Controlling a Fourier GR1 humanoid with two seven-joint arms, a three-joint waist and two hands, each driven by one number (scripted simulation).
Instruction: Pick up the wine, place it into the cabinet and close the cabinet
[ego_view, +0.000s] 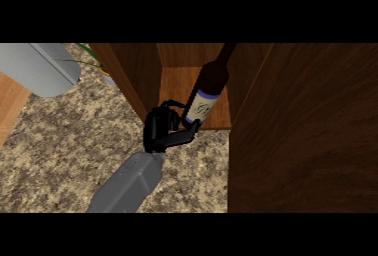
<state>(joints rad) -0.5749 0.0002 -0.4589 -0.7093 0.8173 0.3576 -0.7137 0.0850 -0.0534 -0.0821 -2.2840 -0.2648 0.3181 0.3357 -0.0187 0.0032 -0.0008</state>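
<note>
The left hand (164, 127) reaches into the open cabinet (181, 82), its fingers (183, 135) curled and clamped on the lower body of the wine (204, 95). The bottle sits between the fingers, neck leaning away from them toward the back, base over the shelf's front edge. Gripping low likely keeps the hand outside while the bottle goes in. The cabinet door (303, 130) stands open beside the fingers, leaving the closing step undone. The surface (66, 150) lies behind the wrist.

hand (161, 127) gripping wine (204, 92), cabinet (193, 85) open
</note>
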